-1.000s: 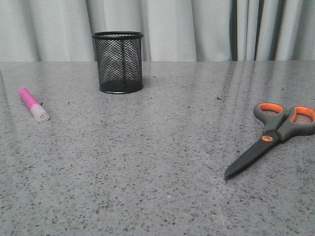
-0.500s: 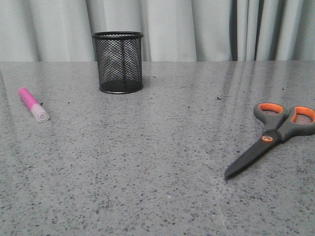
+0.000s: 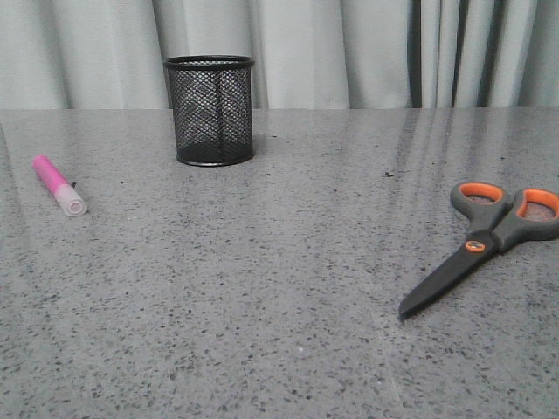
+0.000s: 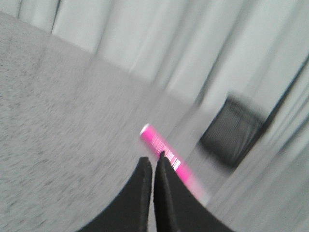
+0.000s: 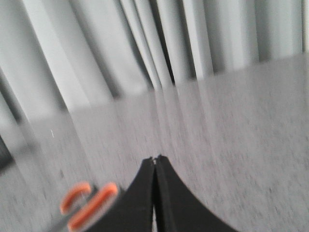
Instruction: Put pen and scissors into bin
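Grey speckled stone makes up the desk (image 3: 279, 288), which fills most of the front view below pale curtains (image 3: 349, 48), and neither arm shows in that view. We judge the task to be at its very start: nothing is in the bin (image 3: 210, 109), which stands upright in the upper left of the frame, near the far edge of the desk. The scissors (image 3: 489, 236) lie flat at the right edge, blades closed and pointing toward the lower centre, well apart from the bin. The pen (image 3: 59, 185) lies at the far left, cap toward us. In the left wrist view the left gripper (image 4: 153, 166) has its fingers pressed together and empty, with the pen just beyond the tips and the blurred bin behind it. In the right wrist view the right gripper (image 5: 154, 162) is likewise closed on nothing, the orange loops at lower left. Next, we think, each gripper must spread before descending. The pen's barrel is plain pink.
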Controlling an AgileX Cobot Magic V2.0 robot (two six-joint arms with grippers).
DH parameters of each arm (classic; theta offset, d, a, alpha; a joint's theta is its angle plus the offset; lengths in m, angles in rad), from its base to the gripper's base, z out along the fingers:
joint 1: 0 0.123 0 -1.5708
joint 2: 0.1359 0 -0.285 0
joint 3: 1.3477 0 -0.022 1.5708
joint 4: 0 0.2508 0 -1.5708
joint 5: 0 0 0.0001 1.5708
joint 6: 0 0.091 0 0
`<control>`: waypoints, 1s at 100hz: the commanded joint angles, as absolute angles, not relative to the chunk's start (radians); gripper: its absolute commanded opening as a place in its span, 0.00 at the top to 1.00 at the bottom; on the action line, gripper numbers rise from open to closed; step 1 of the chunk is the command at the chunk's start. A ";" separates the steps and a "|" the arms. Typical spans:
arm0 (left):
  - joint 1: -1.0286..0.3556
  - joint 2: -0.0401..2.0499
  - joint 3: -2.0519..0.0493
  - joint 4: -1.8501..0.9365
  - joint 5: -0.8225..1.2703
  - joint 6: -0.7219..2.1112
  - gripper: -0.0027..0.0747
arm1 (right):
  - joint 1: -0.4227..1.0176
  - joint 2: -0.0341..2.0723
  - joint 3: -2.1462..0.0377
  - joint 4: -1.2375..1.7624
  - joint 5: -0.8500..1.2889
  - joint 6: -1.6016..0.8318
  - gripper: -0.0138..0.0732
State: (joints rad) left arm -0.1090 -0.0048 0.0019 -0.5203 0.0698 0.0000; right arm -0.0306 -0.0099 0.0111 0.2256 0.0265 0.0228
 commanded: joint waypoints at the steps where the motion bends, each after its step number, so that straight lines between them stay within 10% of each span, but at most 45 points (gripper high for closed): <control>1: -0.105 -0.036 0.045 -0.791 -0.121 -0.013 0.99 | -0.036 -0.029 0.025 0.272 -0.114 0.031 0.91; 29: -0.121 -0.009 -0.077 -0.671 0.029 0.079 0.93 | -0.027 -0.029 -0.041 0.300 -0.153 0.343 0.88; 56: -0.121 0.329 -0.404 -0.403 0.268 0.100 0.50 | 0.089 0.087 -0.244 0.084 0.188 0.333 0.50; 100: -0.121 1.130 -1.045 -0.407 0.758 0.029 0.56 | 0.203 0.384 -0.375 0.084 0.257 0.333 0.48</control>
